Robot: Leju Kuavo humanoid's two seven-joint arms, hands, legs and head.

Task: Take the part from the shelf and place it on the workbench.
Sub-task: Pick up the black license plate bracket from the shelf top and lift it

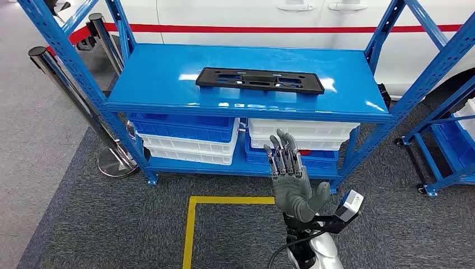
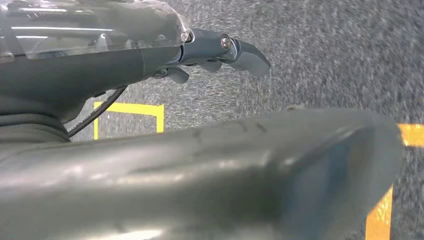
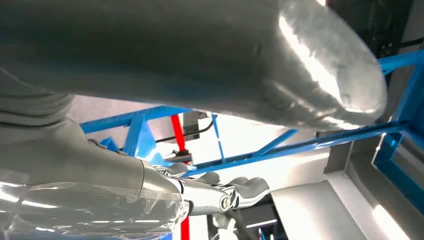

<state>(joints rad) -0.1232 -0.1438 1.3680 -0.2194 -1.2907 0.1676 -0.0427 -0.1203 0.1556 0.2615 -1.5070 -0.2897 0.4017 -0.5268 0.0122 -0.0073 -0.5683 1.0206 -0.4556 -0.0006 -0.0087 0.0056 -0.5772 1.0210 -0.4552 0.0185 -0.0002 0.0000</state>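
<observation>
The part is a flat black plate with slots, lying on the top board of a blue shelf. My right hand is raised in front of the shelf's lower level, below and nearer than the part, with its fingers stretched out and nothing in it. In the right wrist view its fingers point toward blue shelf bars. My left hand hangs over grey carpet, holding nothing, its fingers apart from the thumb.
Blue bins and white bins fill the shelf's lower level. Two chrome posts stand at the left. A white vehicle is behind, another blue rack at the right. Yellow tape marks the carpet.
</observation>
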